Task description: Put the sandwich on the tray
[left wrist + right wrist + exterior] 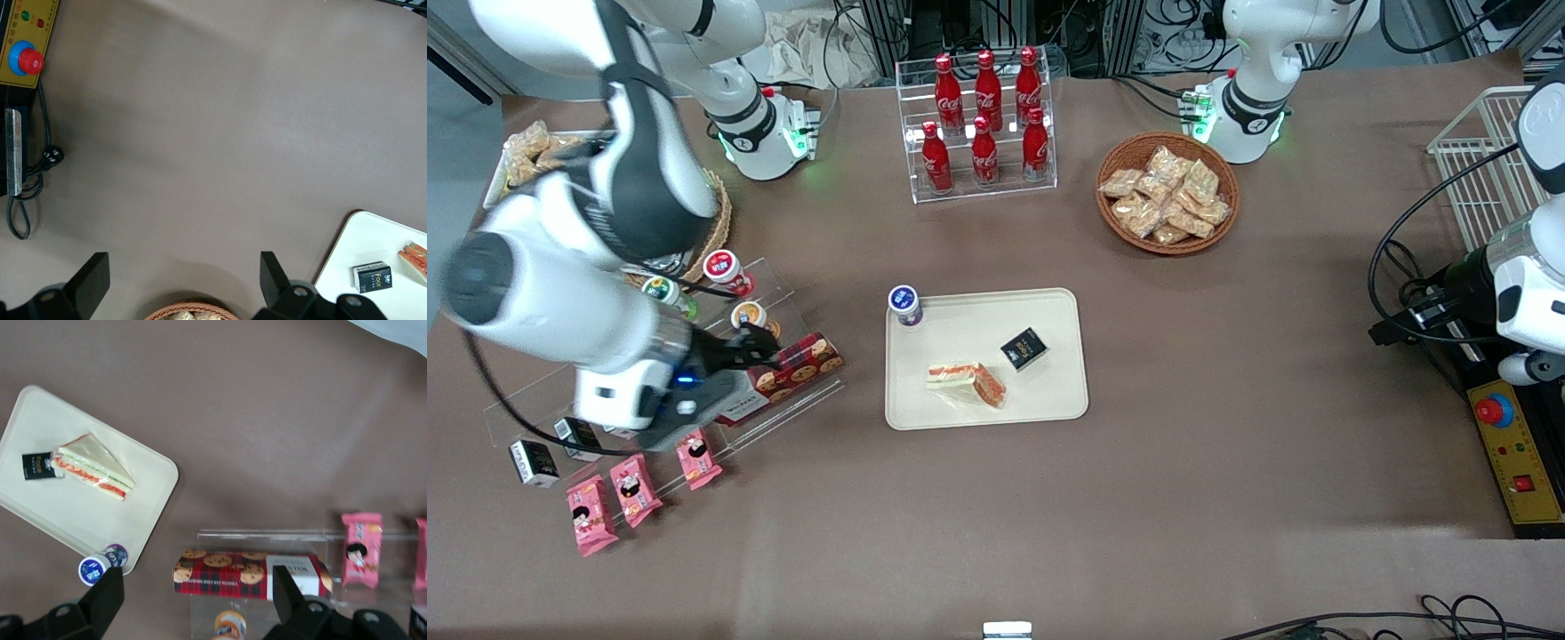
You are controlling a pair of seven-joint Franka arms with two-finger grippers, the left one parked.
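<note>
The sandwich (967,384), a clear-wrapped wedge of pale bread with an orange-pink filling stripe, lies flat on the cream-beige tray (978,338), in the part nearer the front camera. It also shows in the right wrist view (93,467) on the tray (60,513), and its tip (415,257) shows in the left wrist view on the tray (373,240). My right gripper (758,348) is open and empty. It hovers over the clear acrylic shelf toward the working arm's end of the table, above a red plaid cookie box (247,573), well apart from the tray (198,597).
A small black box (1024,348) lies on the tray; a purple-capped bottle (904,305) stands at its corner. The acrylic shelf (783,293) holds cups and the cookie box (796,369). Pink snack packs (636,489), a cola rack (983,124) and a snack basket (1167,191) stand around.
</note>
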